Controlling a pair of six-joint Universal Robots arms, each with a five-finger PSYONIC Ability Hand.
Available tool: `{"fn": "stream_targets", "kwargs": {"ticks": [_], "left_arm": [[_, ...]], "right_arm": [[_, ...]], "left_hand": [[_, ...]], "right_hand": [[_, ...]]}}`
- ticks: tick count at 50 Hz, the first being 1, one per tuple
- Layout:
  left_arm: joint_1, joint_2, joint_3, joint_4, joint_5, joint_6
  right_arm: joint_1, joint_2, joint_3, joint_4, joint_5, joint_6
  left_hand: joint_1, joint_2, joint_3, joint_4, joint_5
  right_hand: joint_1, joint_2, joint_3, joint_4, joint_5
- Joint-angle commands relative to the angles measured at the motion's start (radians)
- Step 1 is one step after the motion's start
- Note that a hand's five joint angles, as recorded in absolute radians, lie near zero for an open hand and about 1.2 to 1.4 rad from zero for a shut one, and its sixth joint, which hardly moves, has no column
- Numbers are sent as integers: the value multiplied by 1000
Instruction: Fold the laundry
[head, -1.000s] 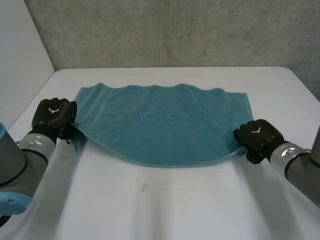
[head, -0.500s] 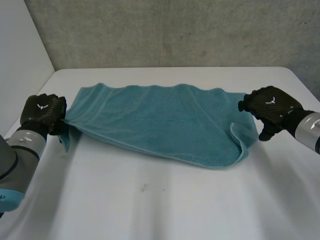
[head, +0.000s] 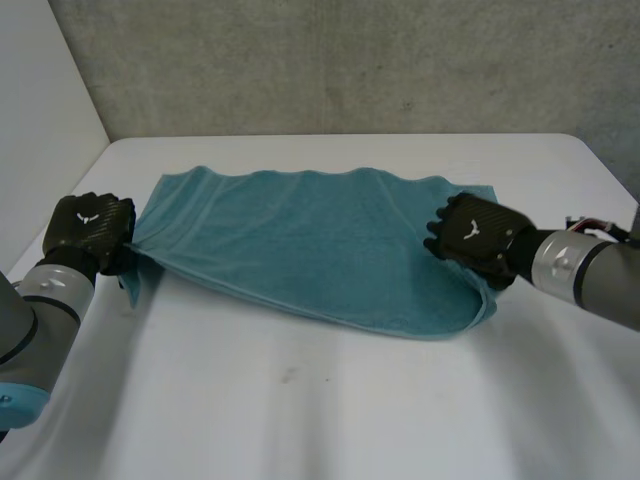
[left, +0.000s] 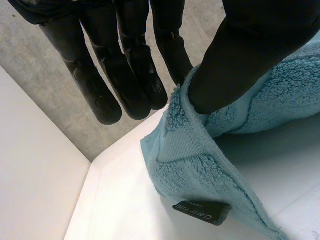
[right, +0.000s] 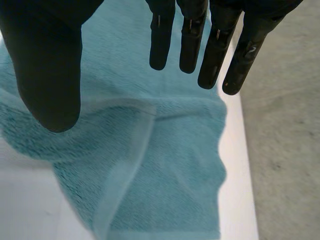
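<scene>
Your towel lies on the table, and the fold looks barely begun: its near-right corner is flopped over, crooked. Your left hand pinches the towel's near-left corner. Your right hand hovers spread and empty over its right end. Its far edge lies flat.

Left hand: thumb and fingers pinching the towel at its left corner. Right hand: fingers straight, over towel's right end.
</scene>
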Motion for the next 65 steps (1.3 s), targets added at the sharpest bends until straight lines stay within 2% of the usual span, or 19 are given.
{"fn": "stream_targets", "kwargs": {"ticks": [1,7,16,18,22,25,26,29,30,33,34,35,38,40,47,55,58,62,65], "left_arm": [[3,0,-1,0,0,0],[6,2,0,0,0,0],[8,0,0,0,0,0],[8,0,0,0,0,0],[8,0,0,0,0,0],[8,0,0,0,0,0],[8,0,0,0,0,0],[8,3,0,-3,-1,3],[9,6,0,-6,-3,3],[14,47,0,-31,-3,6],[19,78,2,-57,-3,6],[23,95,3,-70,-3,8],[36,159,11,-113,-3,12],[48,236,20,-159,-1,18],[49,425,40,-319,0,38],[40,462,43,-459,6,121],[40,417,37,-495,18,204],[39,275,51,-492,18,250],[37,117,109,-494,17,276]], "right_arm": [[10,62,-12,18,45,-85],[13,93,-15,17,136,-192],[2,113,-19,-2,153,-200],[1,113,-19,-8,153,-200],[2,111,-19,-20,154,-189],[4,111,-18,-37,157,-176],[2,99,-12,-67,168,-116],[1,91,-12,-78,174,-82],[-13,17,-7,-107,192,131],[-28,-67,4,-107,203,332],[-40,-120,13,-106,209,448],[-41,-120,13,-106,209,449],[-105,-261,28,-97,215,661],[-143,-326,30,-84,219,694],[-292,-518,-10,162,200,647],[-324,-541,59,316,212,447],[-324,-506,112,301,220,389],[-297,-366,136,261,229,372],[-252,-279,120,230,269,369]], "left_hand": [[271,198,201,200,243],[271,198,201,200,243],[271,198,201,200,243],[271,198,201,200,243],[271,198,201,200,243],[271,198,201,200,243],[271,198,201,200,243],[271,198,201,200,243],[271,198,201,200,243],[271,198,201,200,243],[271,198,201,200,243],[271,198,201,200,243],[271,198,201,200,243],[271,198,201,200,243],[271,198,201,200,243],[271,198,201,200,243],[271,198,201,200,243],[271,198,201,200,243],[271,198,201,200,243]], "right_hand": [[100,50,51,55,55],[144,94,95,99,99],[267,217,218,222,222],[358,307,309,313,313],[987,936,938,942,942],[989,938,940,944,943],[989,938,940,944,943],[989,938,940,944,943],[989,938,940,944,943],[989,938,940,944,943],[989,938,940,944,943],[989,938,940,944,943],[989,938,940,944,943],[989,938,940,944,943],[989,938,940,944,943],[989,938,940,944,943],[989,938,940,944,943],[989,938,940,944,943],[989,938,940,944,943]]}}
